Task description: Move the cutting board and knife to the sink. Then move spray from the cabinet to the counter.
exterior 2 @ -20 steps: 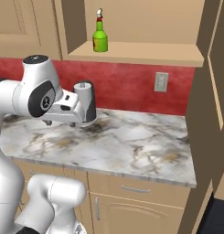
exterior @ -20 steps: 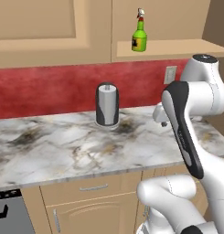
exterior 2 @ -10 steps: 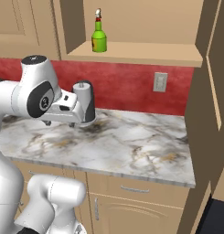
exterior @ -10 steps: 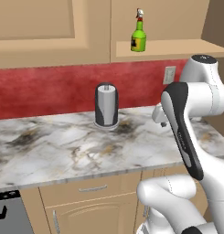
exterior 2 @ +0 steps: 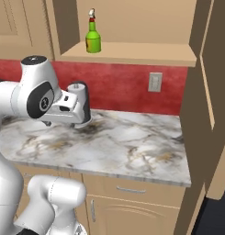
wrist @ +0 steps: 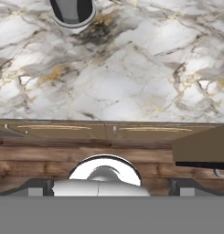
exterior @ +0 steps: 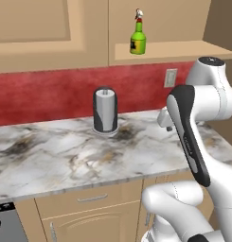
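The gripper (wrist: 111, 185) hangs over the floor just short of the counter (wrist: 131, 77), looking straight down; its fingertips sit wide apart at either side of the hand view, open and holding nothing. Ahead of the hand a grey paper-towel roll (exterior: 105, 111) stands upright on the marble by the red wall. Higher up and well beyond the hand, the spray (exterior: 138, 39) stands upright on the open cabinet shelf (exterior 2: 132, 51).
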